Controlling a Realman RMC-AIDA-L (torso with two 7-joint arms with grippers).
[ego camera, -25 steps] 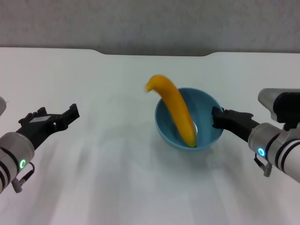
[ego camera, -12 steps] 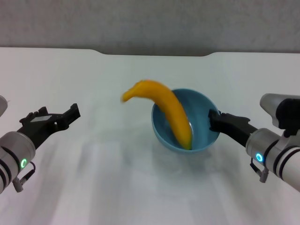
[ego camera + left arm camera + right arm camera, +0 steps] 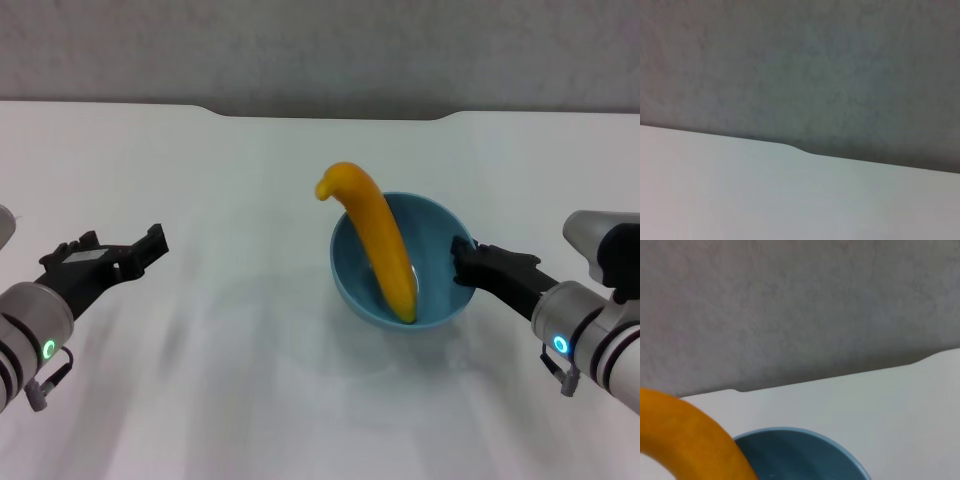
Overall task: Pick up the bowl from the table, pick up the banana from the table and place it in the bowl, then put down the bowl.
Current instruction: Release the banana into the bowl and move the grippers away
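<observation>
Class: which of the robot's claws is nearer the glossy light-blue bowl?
Right. The right claw is at the glossy light-blue bowl's rim; the left claw is far off, apart.

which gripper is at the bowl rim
The right gripper, touching the bowl at its right rim; the left gripper sits far off to the left.

Right wrist view: curved yellow-orange banana (image 3: 695, 440) cut off at picture's edge, both ends out of frame. Round glossy light-blue bowl (image 3: 800, 455) shows far rim and part of inner wall only. Neither wrist view shows own gripper.

Head view: banana's lower end sits inside bowl (image 3: 440, 235), hiding part of bowl's floor. Right gripper (image 3: 468, 265) touches bowl's rim; fingertips hidden there, grip unclear. Both forearms cut off at frame edges. Wide white desk (image 3: 250, 400) runs off frame on three sides.
</observation>
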